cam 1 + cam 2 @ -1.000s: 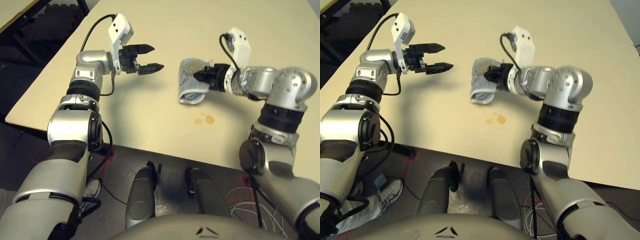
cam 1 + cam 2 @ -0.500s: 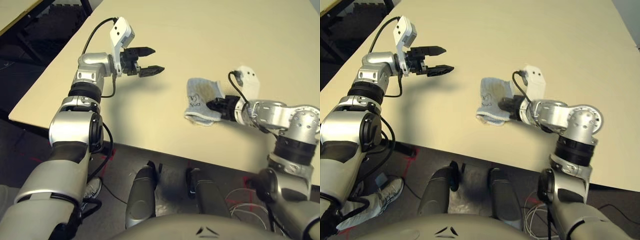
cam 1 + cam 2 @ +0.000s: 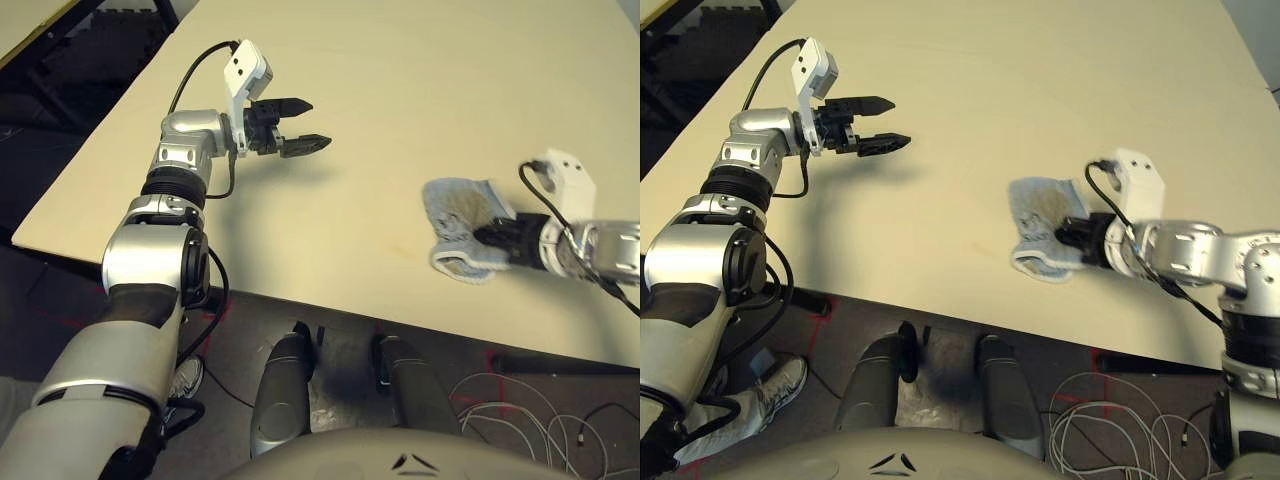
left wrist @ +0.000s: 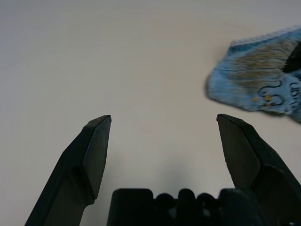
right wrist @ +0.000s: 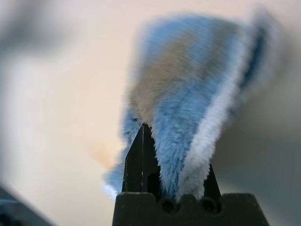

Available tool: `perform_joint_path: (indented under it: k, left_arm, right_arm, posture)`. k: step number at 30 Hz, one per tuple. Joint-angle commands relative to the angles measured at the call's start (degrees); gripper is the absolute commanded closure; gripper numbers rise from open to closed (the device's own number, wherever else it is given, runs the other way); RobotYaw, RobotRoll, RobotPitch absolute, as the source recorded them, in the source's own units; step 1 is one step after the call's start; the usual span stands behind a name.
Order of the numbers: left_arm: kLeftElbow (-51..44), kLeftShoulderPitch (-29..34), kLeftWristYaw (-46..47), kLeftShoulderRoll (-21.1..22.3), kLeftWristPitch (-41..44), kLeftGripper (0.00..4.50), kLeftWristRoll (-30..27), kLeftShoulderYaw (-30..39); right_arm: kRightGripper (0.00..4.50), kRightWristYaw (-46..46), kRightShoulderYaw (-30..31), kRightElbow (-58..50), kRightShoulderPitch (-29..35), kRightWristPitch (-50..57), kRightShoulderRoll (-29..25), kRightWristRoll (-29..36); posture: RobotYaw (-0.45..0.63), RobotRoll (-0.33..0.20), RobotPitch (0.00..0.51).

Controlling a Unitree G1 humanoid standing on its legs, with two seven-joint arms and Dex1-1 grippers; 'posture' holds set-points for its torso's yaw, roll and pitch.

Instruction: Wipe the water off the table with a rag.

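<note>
The right gripper (image 3: pixel 1072 236) is clamped on the rag (image 3: pixel 1042 228), with the blue cloth bunched between the black fingers and draped ahead of them. The rag is pressed or laid on the table (image 3: pixel 420 70) near its front edge, on the robot's right. A faint yellowish smear of the spill can be made out on the bare tabletop just left of it; whether more lies under the cloth cannot be told. The smear is also seen beside the rag in the right wrist view, but blurred.

The risk is judged to be a stroke carried off the near edge, since the cloth lies close to it, or moisture merely smeared because only a bunched fold touches the surface.

The right forearm is stretched low across the table from the right, pointing leftward. The left gripper (image 3: pixel 292 124) is held open and empty above the table, well apart from the rag, on a raised, bent arm.
</note>
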Motion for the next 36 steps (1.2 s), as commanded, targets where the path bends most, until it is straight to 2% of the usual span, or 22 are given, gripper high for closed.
perform_joint_path:
  k: [1, 7, 10, 14, 17, 21, 25, 31, 34, 36]
  left_arm:
    - [0.41, -0.81, -0.06, 0.54, -0.29, 0.0, -0.19, 0.13]
    - [0.47, -0.93, 0.05, 0.72, -0.38, 0.0, -0.19, 0.15]
    - [0.27, -0.72, 0.03, 0.73, -0.35, 0.0, -0.27, 0.16]
    - [-0.07, -0.35, -0.26, 1.07, -0.25, 0.0, -0.43, 0.24]
    - [-0.03, -0.13, -0.17, 1.43, -0.31, 0.0, -0.42, 0.3]
    - [-0.04, -0.04, -0.1, 1.36, -0.27, 0.0, -0.46, 0.3]
    - [0.29, -0.35, 0.24, 1.04, -0.21, 0.0, -0.37, 0.27]
    - [0.57, -0.77, 0.48, 0.66, -0.27, 0.0, -0.3, 0.21]
    - [0.67, -0.89, 0.56, 0.64, -0.31, 0.0, -0.28, 0.23]
    - [0.73, -1.01, 0.59, 0.65, -0.29, 0.0, -0.28, 0.24]
  right_arm:
    - [4.38, 2.33, 4.06, -2.64, -1.2, -1.69, 2.36, 0.95]
    - [4.38, 2.38, 10.83, -5.84, 1.9, -3.94, 6.37, 0.95]
    - [4.38, 2.32, 12.74, -5.26, 4.17, -3.74, 5.8, 0.95]
    - [4.38, 2.26, 12.16, -3.95, 8.28, -2.13, -1.08, 0.95]
    - [4.38, 3.38, 11.71, -3.22, 11.43, -0.38, -9.88, 0.95]
    - [4.38, 5.23, 10.94, -2.26, 14.99, -0.21, -18.01, 0.95]
    - [4.38, 5.78, 11.06, 0.02, 15.46, -0.2, -23.53, -0.68]
    - [4.38, 6.23, 11.28, 4.05, 9.03, -0.48, -22.23, -5.93]
    - [4.38, 6.59, 12.64, 3.32, 4.6, -1.16, -18.52, -0.2]
    - [4.38, 10.84, 13.3, 0.89, 0.82, -0.35, -13.5, 0.93]
  posture:
    - [-0.07, 0.0, 0.22]
    - [-0.06, 0.0, 0.221]
    - [-0.05, 0.0, 0.223]
    - [-0.04, 0.0, 0.224]
    - [-0.04, 0.0, 0.226]
    - [-0.05, 0.0, 0.227]
    - [-0.06, 0.0, 0.227]
    - [-0.06, 0.0, 0.23]
    - [-0.06, 0.0, 0.23]
    - [-0.06, 0.0, 0.23]
